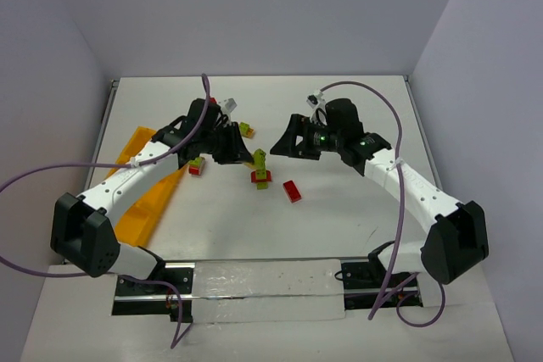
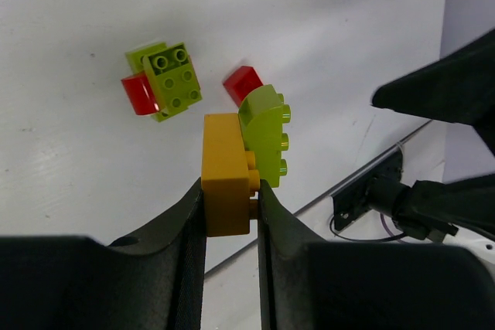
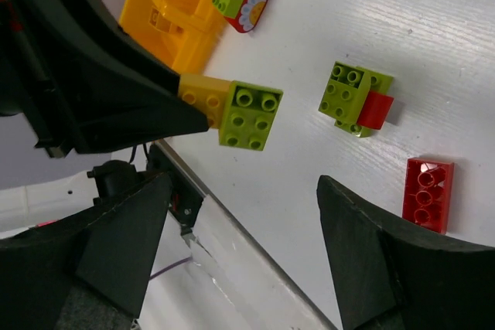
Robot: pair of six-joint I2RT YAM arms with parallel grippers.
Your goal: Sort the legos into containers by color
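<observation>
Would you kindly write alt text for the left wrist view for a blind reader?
The left gripper is shut on a yellow brick with a lime green brick stuck to it, over the white table. Beyond lie a green-and-red clump and a red brick.

Left arm and right arm: white link shells, black joint housings. One purple cable runs along each arm. Gripper fingers: matte black. Green LED on right wrist.

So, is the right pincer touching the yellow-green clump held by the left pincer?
Apart. The right wrist view shows the clump, clamped in the left pincer, hanging ahead of the open right pincer, with bare table showing between them.
</observation>
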